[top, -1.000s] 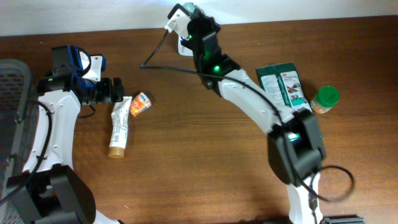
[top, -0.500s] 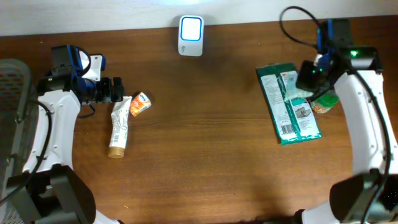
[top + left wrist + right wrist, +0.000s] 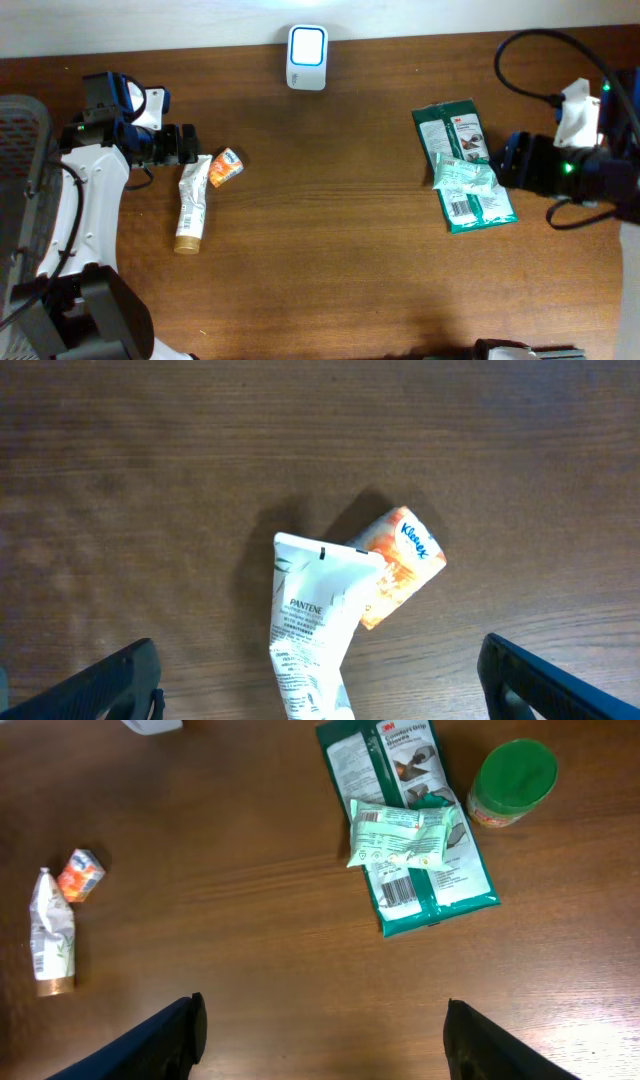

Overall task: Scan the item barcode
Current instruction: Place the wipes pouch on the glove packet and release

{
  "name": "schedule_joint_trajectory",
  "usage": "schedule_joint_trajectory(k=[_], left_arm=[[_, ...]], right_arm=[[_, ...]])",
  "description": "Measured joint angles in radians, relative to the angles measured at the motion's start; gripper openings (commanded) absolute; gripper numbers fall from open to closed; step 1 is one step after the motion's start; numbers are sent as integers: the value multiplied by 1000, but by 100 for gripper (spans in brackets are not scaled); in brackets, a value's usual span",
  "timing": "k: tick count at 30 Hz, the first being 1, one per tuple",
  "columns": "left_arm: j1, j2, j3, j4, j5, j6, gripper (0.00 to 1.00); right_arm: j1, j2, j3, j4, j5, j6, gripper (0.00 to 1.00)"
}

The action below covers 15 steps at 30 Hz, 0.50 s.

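The white scanner (image 3: pixel 307 45) stands at the back middle of the table. A small pale-green wipes pack (image 3: pixel 463 177) lies on a larger dark-green packet (image 3: pixel 445 125), barcode side up (image 3: pixel 405 835). My right gripper (image 3: pixel 505 160) hovers just right of it, high above the table, open and empty (image 3: pixel 325 1020). My left gripper (image 3: pixel 185 145) is wide open over the crimped end of a white Pantene tube (image 3: pixel 315 625), not touching it (image 3: pixel 318 665). An orange Kleenex pack (image 3: pixel 400 565) lies against the tube.
A green-lidded jar (image 3: pixel 513 782) stands right of the dark-green packet (image 3: pixel 430 885); my right arm hides it from overhead. A grey mesh basket (image 3: pixel 20 150) sits at the left edge. Brown wood table (image 3: pixel 330 250).
My right arm swung from the scanner at the back to the right side, left the wipes pack on the green packet, opened and drew back. The left arm stayed still.
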Motion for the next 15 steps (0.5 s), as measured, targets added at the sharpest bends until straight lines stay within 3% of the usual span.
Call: schedule_joint_trajectory(k=[5, 15], left_arm=[[0, 0, 0, -1, 0, 0, 99], [0, 0, 0, -1, 0, 0, 99]], right_arm=[[0, -167, 0, -74, -8, -10, 80], [0, -148, 0, -93, -7, -9, 81]])
